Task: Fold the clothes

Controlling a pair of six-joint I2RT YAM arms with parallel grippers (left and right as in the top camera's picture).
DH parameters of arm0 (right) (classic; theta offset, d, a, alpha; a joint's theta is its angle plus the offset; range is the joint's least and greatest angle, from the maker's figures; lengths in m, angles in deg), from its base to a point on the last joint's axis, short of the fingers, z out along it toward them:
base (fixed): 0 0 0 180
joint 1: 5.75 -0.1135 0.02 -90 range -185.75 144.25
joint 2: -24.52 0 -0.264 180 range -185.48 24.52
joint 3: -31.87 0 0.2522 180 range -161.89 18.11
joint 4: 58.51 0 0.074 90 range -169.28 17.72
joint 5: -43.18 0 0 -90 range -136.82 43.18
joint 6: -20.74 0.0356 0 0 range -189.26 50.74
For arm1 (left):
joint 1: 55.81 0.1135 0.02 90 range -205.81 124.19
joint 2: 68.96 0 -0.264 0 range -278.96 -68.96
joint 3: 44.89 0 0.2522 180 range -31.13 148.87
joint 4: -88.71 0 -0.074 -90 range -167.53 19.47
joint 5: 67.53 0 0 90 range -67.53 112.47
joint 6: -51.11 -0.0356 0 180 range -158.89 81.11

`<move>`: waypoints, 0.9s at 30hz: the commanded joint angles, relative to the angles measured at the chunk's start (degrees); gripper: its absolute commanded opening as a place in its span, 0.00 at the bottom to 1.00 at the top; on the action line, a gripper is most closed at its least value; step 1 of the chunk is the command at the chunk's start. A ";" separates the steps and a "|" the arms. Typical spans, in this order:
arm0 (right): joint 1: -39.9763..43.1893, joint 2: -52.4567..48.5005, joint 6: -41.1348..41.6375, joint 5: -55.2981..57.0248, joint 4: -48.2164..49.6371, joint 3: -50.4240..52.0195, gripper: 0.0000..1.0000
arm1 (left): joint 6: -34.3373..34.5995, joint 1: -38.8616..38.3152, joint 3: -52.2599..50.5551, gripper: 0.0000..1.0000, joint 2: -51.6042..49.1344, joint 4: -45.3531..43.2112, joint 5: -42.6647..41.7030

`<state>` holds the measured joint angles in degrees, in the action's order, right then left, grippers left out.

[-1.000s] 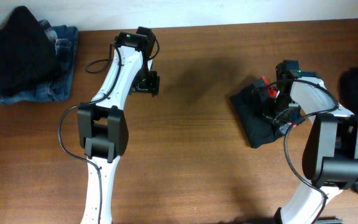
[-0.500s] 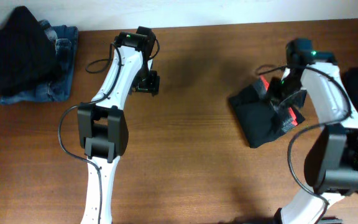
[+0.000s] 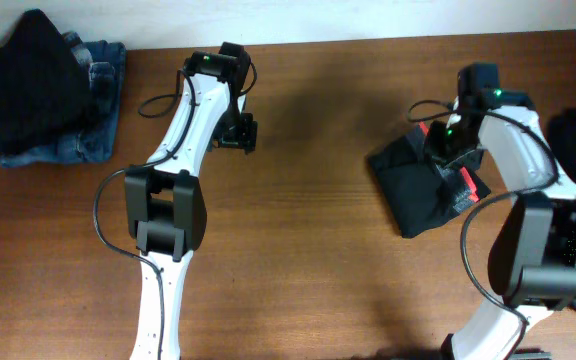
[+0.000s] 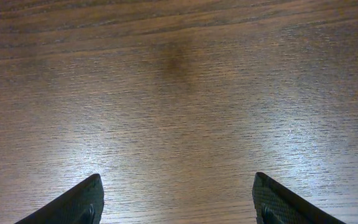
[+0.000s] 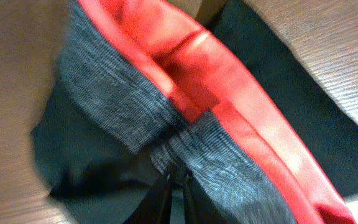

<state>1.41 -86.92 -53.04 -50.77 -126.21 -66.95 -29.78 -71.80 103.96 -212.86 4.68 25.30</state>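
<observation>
Soft, even light; pale glare sheens the table (image 4: 291, 137), and the right wrist view is blurred.

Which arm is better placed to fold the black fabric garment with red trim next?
Right. The right gripper is nearly shut above the black fabric garment with red trim; the left gripper hangs open over the bare brown wooden table, far from it.

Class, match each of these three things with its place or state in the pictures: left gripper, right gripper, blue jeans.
Things:
1. left gripper
2. right gripper
3. blue jeans

States:
A. under a black garment, far left corner
B. fingers apart above the bare wooden table
C. fingers nearly shut above the red-trimmed black garment

Pairs: 1-B, 2-C, 3-A
</observation>
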 commanded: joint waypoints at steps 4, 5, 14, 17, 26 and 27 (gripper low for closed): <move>-0.02 -3.30 -0.31 1.36 7.43 6.64 0.12 | 0.31 -0.15 -0.44 0.76 0.98 0.04 -0.28; -0.02 -3.32 -0.31 1.36 7.69 6.75 0.09 | 0.31 -0.15 -0.44 0.76 0.96 0.04 -0.26; 0.00 0.59 -0.37 1.42 1.18 -1.14 0.08 | 0.31 -0.15 -0.44 0.77 0.98 0.04 -0.26; 0.00 2.49 -0.42 1.64 -5.16 -8.02 0.11 | 0.31 -0.15 -0.44 0.76 0.96 0.07 -0.26; 0.02 3.23 -1.40 7.69 -31.06 -24.48 0.27 | 0.31 -0.15 -0.44 0.76 0.98 0.04 -0.26; 0.04 3.10 -1.42 7.67 -32.61 -24.04 0.27 | 0.31 -0.15 -0.44 0.77 0.98 0.04 -0.26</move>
<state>1.41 -83.90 -54.26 -46.15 -156.44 -90.81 -29.78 -71.80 103.96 -212.86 4.68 25.30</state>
